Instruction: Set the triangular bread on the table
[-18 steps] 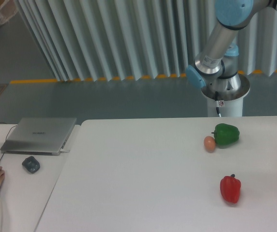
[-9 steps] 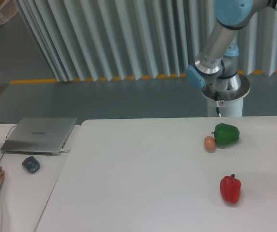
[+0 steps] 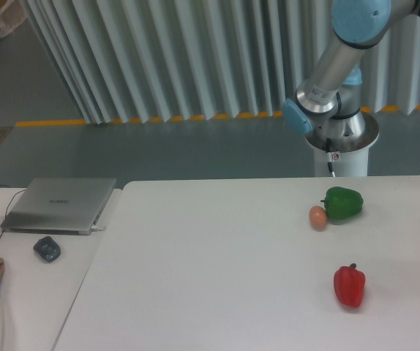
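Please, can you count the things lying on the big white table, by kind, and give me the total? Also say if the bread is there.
Peppers: 2, the green pepper and the red pepper
Eggs: 1, the egg, beside the green pepper
Bread: 0 in view
Total: 3 on the table

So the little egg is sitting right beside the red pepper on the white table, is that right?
Not quite. In the camera view the egg sits right beside the green pepper, on the white table. The red pepper lies alone, nearer the camera.
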You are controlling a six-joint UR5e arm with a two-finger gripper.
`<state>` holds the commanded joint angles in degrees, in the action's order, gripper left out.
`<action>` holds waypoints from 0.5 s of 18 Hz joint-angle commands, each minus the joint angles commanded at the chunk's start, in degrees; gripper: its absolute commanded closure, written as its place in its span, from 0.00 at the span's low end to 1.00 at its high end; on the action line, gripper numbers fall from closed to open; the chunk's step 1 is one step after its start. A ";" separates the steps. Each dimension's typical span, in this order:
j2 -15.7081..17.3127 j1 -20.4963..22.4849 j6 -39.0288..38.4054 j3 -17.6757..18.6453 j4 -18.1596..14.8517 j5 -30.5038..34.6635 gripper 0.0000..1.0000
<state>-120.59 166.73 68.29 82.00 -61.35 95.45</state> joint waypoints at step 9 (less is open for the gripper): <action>-0.53 0.00 -0.26 0.88 2.11 0.09 0.00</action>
<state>-121.11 166.73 68.03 82.88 -59.24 95.54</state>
